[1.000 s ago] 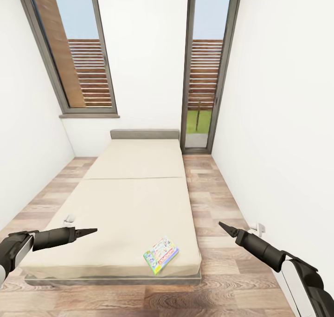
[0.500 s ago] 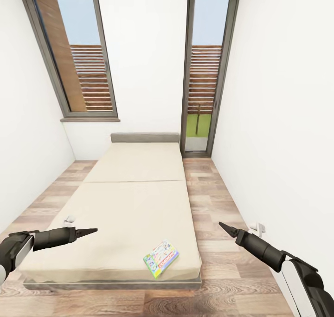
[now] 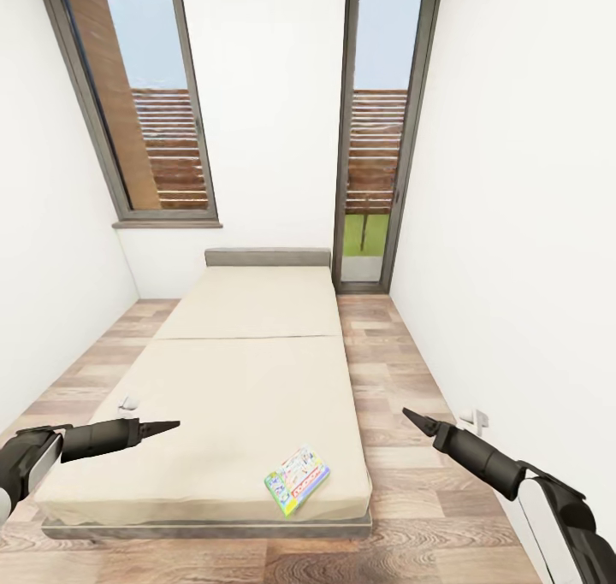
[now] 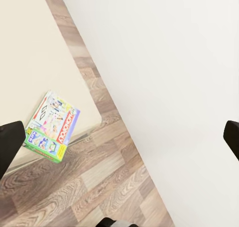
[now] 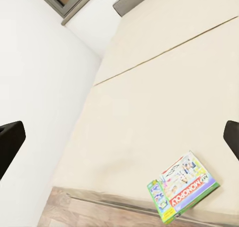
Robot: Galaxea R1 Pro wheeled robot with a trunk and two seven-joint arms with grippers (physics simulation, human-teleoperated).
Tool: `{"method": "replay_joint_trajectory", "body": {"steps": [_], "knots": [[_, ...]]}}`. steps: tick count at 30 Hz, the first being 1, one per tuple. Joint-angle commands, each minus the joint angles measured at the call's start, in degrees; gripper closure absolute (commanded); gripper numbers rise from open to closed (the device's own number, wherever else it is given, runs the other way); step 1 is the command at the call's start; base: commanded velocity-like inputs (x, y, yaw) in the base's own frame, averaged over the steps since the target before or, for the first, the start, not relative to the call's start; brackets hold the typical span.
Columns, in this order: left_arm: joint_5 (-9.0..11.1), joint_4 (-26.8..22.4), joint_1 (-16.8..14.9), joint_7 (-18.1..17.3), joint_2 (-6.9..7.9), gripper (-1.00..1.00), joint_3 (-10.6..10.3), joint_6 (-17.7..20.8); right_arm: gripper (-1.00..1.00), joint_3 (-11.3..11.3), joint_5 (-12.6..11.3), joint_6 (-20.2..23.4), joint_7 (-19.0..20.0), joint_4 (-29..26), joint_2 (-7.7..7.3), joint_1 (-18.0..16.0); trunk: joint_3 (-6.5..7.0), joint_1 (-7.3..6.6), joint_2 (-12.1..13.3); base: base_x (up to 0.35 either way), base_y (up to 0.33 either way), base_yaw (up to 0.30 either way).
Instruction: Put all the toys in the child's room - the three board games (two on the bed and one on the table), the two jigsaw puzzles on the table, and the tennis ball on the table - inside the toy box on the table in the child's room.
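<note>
One board game (image 3: 297, 480), the green-edged one with red Monopoly lettering, lies flat near the foot corner of the bed (image 3: 248, 379), ahead of and between the two tools and below both; nothing is touching it; I make out just this one game on the mattress, so whether the second has already gone across I cannot say. The left tool (image 3: 161, 427) hangs over the near left part of the bed, the right tool (image 3: 413, 417) over the plank floor (image 3: 385, 370) beside the bed; both are empty; in each wrist view the two dark fingers stand far apart at the edges of the picture, so I take both tools to be spread wide. The game sits closer to the right tool than the left, though neither is near enough to grip it. My reading is that the job is at a fetching stage; this game has yet to be picked up and carried to the toy box.
</note>
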Motion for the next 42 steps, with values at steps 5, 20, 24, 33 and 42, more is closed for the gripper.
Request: {"method": "replay_joint_trajectory", "body": {"steps": [5,20,24,33,42], "knots": [[0.23,0.0,-0.05,-0.08,-0.03,-1.0,-0.15,0.6,-1.0,-0.16,-0.56,0.52,0.24,0.14,-0.17,-0.06,-0.12,0.04,-0.13,0.0,0.0,0.0],[0.2,0.0,-0.05,-0.06,-0.04,-1.0,-0.16,0.6,-1.0,-0.29,-1.1,0.59,0.07,-0.91,0.21,0.02,-0.12,0.04,-0.13,0.0,0.0,0.0],[0.24,0.0,-0.05,-0.11,0.02,-1.0,-0.13,0.6,-1.0,-0.39,-1.22,0.58,0.07,-0.52,-0.02,0.0,-0.12,0.04,-0.13,0.0,-0.001,0.0],[0.25,0.0,-0.05,-0.14,0.03,-1.0,-0.11,0.6,-1.0,-0.39,-1.13,0.33,-0.59,-0.46,0.38,0.0,-0.12,0.04,-0.13,-0.017,-0.155,0.0],[0.25,0.0,-0.05,-0.14,0.03,-1.0,-0.07,0.61,-1.0,-0.34,-0.87,0.49,-0.81,-0.38,0.49,-0.02,-0.12,0.04,-0.13,-0.004,-0.155,0.0]]}}
